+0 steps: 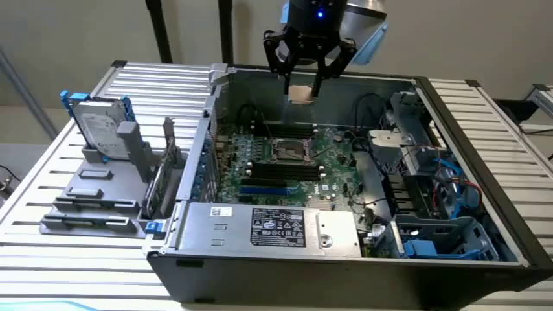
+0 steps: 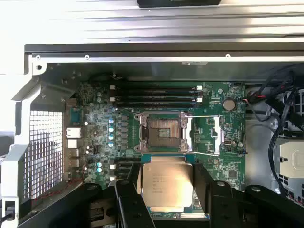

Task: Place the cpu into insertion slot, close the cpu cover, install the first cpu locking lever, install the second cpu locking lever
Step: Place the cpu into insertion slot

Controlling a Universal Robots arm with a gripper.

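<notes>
The gripper [image 1: 302, 91] hangs above the far wall of an open computer case [image 1: 484, 194], its two black fingers [image 1: 286, 78] pinching the cpu [image 1: 301, 96] by opposite edges. In the wrist view the gripper [image 2: 168, 192] holds the pale silver cpu [image 2: 167, 183] flat, its printed face up. The cpu is in the air, clear of the board and short of the socket.

Below it on the green motherboard [image 1: 333, 170] lies the insertion slot [image 1: 291, 150], a square black socket with a metal rim. In the wrist view the insertion slot [image 2: 163, 132] stands bare, its contact field exposed. The cpu cover [image 2: 216, 135], a silvery frame with a window, appears swung open just beside it. Long black memory slots [image 2: 154, 95] run along the slot's other side.

At the near end of the case sits a grey labelled power-supply box [image 1: 268, 227], with blue plastic drive cages [image 1: 441, 241] and bundled cables towards the exterior view's right.

The case lies on its side on a counter [image 1: 509, 129] of ribbed silver slats. On the exterior view's left, a grey fixture [image 1: 90, 204] holds a hard drive [image 1: 97, 129] upright in a blue bracket. Behind is a plain pale wall, with black poles [image 1: 158, 32] rising in front of it.
</notes>
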